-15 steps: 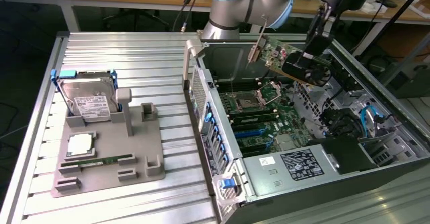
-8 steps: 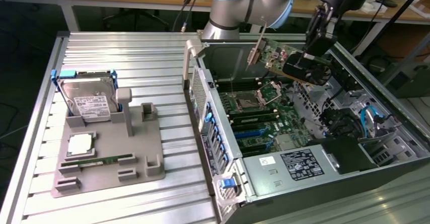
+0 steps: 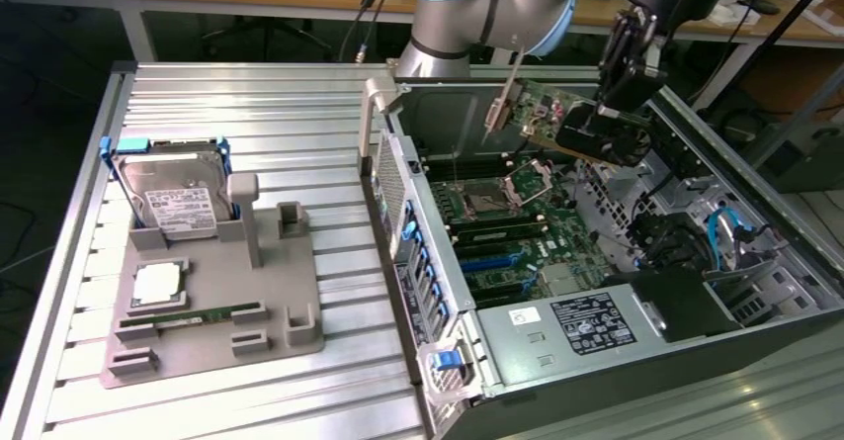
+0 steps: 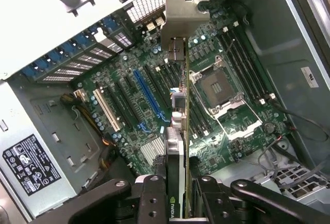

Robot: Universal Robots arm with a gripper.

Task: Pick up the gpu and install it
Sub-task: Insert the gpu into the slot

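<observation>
The gpu is a green-and-dark circuit card with a pale metal bracket at one end. It hangs on edge in the air above the open computer case. My gripper is shut on its end away from the bracket. In the wrist view the gpu appears edge-on between my gripper's black fingers, with the bracket farthest from me. Below it lies the motherboard with its long blue slot and the CPU socket. The card is well clear of the board.
On the slatted metal table, at the exterior view's left, stands a grey fixture holding a hard drive, a square chip and a memory stick. The case's power supply and cables sit at its near end.
</observation>
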